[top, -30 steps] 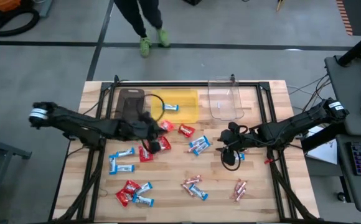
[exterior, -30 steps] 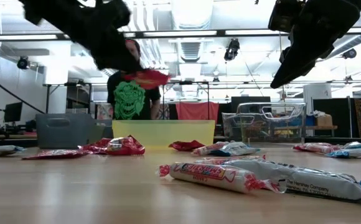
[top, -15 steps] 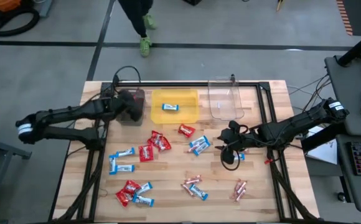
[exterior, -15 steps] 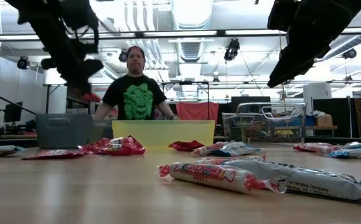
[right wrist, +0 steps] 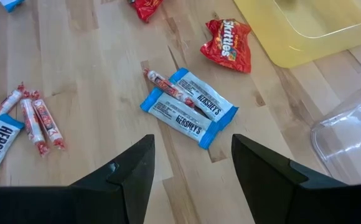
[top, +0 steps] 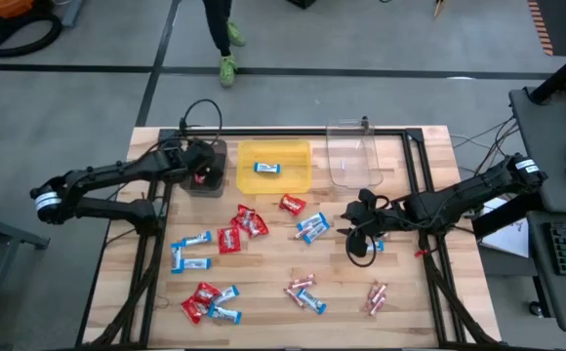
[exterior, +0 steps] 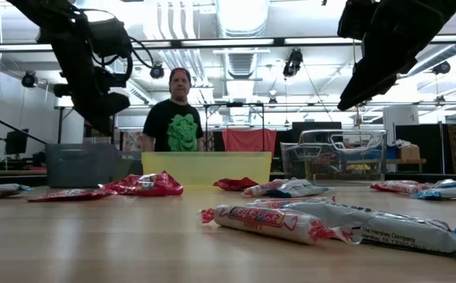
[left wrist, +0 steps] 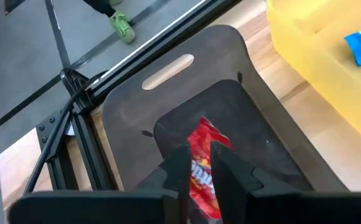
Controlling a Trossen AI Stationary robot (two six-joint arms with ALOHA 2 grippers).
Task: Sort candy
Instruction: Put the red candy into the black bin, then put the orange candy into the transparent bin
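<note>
High view: left gripper (top: pixel 203 176) is hovering over the brown bin (top: pixel 205 154), having swung there from mid-table. Left wrist view: jaws are parting, red packet (left wrist: pixel 203 163) now lying in the bin. Right wrist view: right gripper (right wrist: pixel 193 163) is waiting, jaws wide, over blue-and-white bars (right wrist: pixel 190 107).

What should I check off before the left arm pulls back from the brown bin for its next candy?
1. Left gripper over the brown bin: ok.
2. Red packet inside the bin, not over its rim: ok.
3. Packet free of the fingers: cannot tell; it shows between the narrowly parted tips.
4. Right gripper open, hovering above the table, clear of the left arm's path: ok.
5. Yellow bin holds only a blue-and-white bar: ok.
6. Red packets left on the table, like one near the yellow bin: ok.
</note>
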